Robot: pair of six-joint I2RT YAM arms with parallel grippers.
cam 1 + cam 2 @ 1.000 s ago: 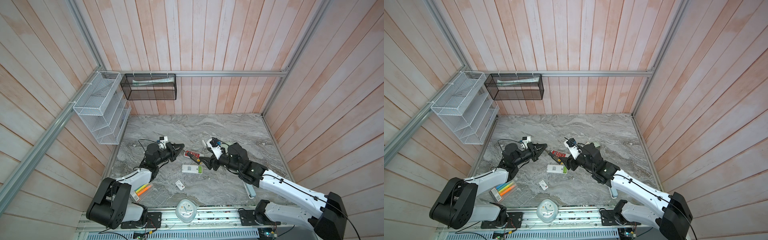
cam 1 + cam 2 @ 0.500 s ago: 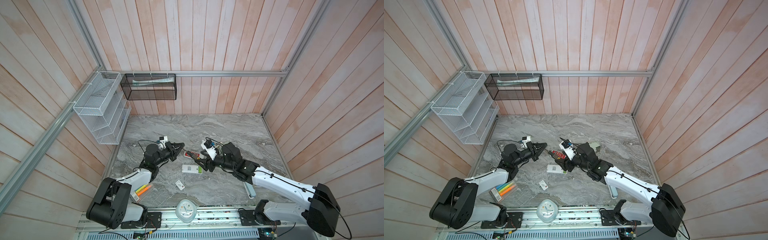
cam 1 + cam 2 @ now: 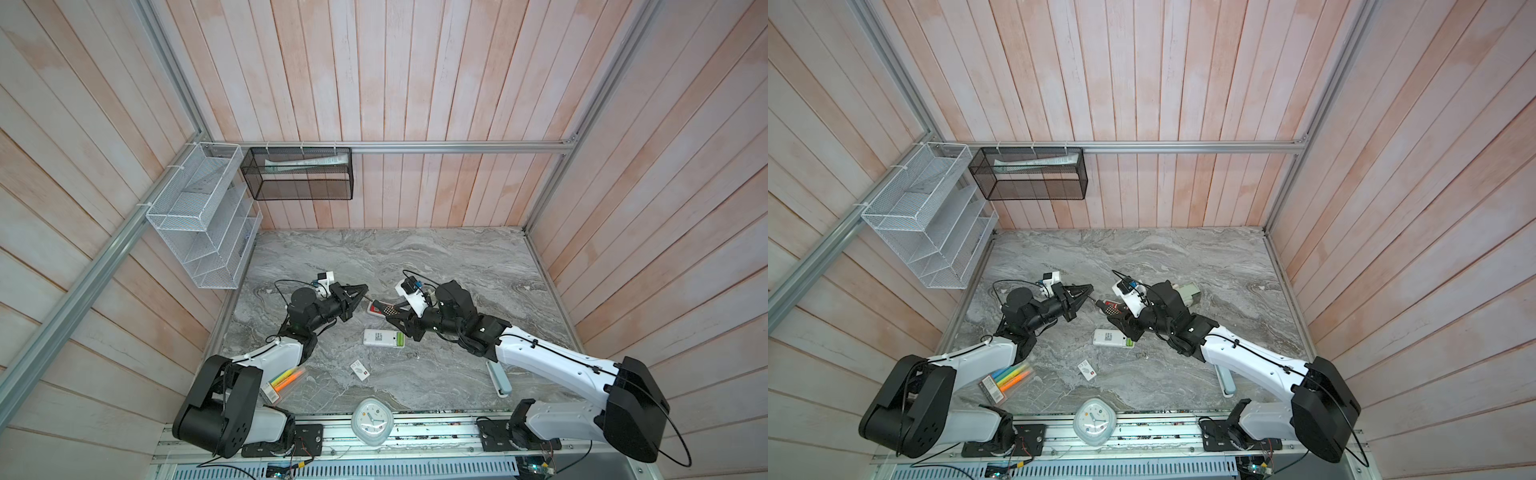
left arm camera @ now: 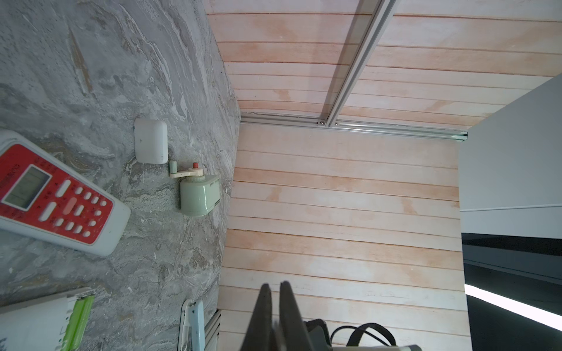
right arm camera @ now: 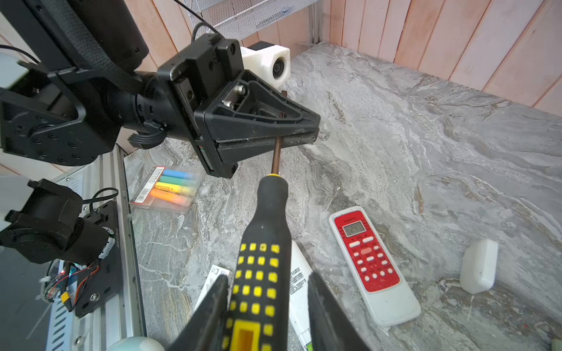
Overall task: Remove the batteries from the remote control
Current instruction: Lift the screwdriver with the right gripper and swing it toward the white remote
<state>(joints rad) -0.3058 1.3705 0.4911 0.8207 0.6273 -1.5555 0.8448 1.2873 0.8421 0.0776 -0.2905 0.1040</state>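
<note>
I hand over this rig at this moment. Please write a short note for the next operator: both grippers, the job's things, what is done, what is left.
Left gripper: jaws shut on the metal shaft of the screwdriver.
Right gripper: jaws open around its handle, a gap on one side; no grip yet.
White remote: on the table between the arms, back up, compartment open, green batteries inside.
Red remote lies face up nearby.
Done: compartment uncovered. Left: take the batteries out.
</note>
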